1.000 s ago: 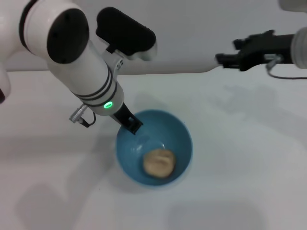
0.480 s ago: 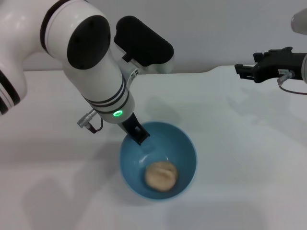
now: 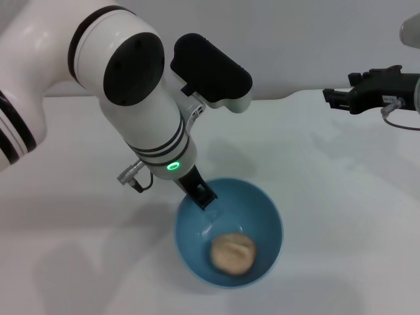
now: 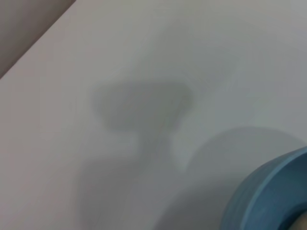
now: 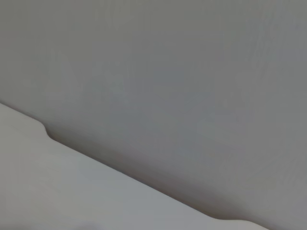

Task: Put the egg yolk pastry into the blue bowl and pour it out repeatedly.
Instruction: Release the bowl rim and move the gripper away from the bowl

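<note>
Near the front of your white tabletop (image 3: 341,216) sits the blue bowl (image 3: 262,213), upright, with the egg yolk pastry (image 3: 233,253) resting inside on its bottom, slightly toward the near wall. Your left claw (image 3: 202,193) is at the bowl's far-left rim, dark fingers pinched on that rim, one tip reaching inside the bowl. Green light is lit on the left wrist just above it. Left wrist view shows only part of the bowl, inside and out, a bit of the pastry and shadows on the tabletop. Your right claw (image 3: 331,96) hangs high at the far right, well apart from the bowl, pointing left; you can't tell from these views whether it's spread or pressed together. Right wrist view shows only the tabletop edge and grey wall.
</note>
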You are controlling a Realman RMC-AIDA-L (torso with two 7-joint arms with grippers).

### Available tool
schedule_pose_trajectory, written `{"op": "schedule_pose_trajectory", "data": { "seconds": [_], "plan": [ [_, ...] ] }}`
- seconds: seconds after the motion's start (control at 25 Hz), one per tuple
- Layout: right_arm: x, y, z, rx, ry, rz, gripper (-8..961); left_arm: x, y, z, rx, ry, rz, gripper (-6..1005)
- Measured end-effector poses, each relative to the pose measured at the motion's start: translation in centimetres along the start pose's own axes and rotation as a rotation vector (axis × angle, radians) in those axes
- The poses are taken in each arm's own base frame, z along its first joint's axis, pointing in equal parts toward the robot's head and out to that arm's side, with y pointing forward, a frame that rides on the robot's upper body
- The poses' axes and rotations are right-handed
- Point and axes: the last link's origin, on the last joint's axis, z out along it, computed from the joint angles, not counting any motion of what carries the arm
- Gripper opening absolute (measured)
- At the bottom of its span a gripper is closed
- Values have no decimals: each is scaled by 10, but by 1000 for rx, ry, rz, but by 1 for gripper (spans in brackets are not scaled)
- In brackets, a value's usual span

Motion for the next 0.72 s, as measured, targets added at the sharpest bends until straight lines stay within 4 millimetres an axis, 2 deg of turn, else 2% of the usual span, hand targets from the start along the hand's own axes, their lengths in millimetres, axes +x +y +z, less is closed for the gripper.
{"op": "schedule_pose_trajectory", "data": {
  "seconds": [0.24, 0.6, 0.72],
  "plan": [
    [1, 0, -1, -1, 3, 0, 530, 0, 5, 3, -9, 7, 11, 89],
    [2, -2, -2, 2, 4, 4, 530, 6, 2, 4, 6, 49, -14, 134],
    [3, -2, -2, 2, 6, 5, 530, 9, 1, 4, 13, 74, -11, 234]
  ]
}}
